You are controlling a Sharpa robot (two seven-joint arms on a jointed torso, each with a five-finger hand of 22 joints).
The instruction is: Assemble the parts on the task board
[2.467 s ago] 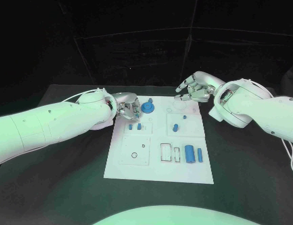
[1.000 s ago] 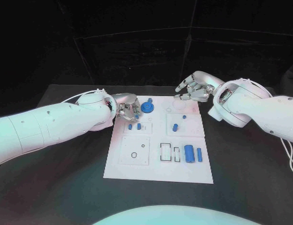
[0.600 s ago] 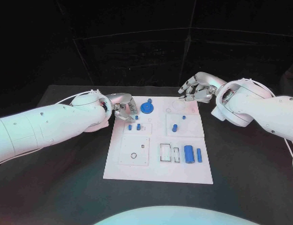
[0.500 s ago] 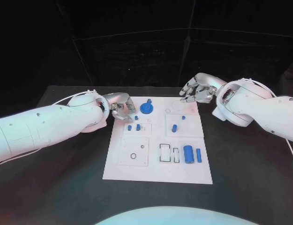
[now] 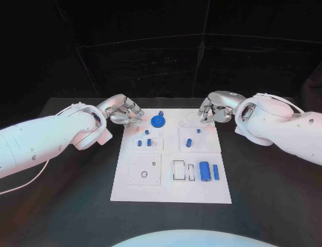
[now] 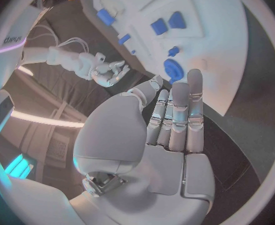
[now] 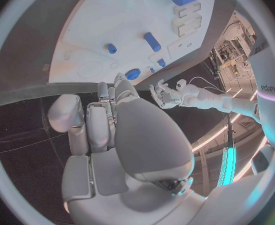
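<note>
Both hands empty, fingers loosely apart: left hand (image 5: 122, 111) at board's (image 5: 172, 193) 10 o'clock corner, right hand (image 5: 214, 110) at 1 o'clock, prob. staged to pick. Blue parts (image 5: 204, 168) lie on board, round one (image 5: 157, 121) nr 12.

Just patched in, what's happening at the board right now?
Neither hand holds anything. The left hand hovers open off the far left corner of the white task board, beside the round blue disc part. The right hand hangs over the far right corner, fingers curled. The large blue cylinder lies untouched.
</note>
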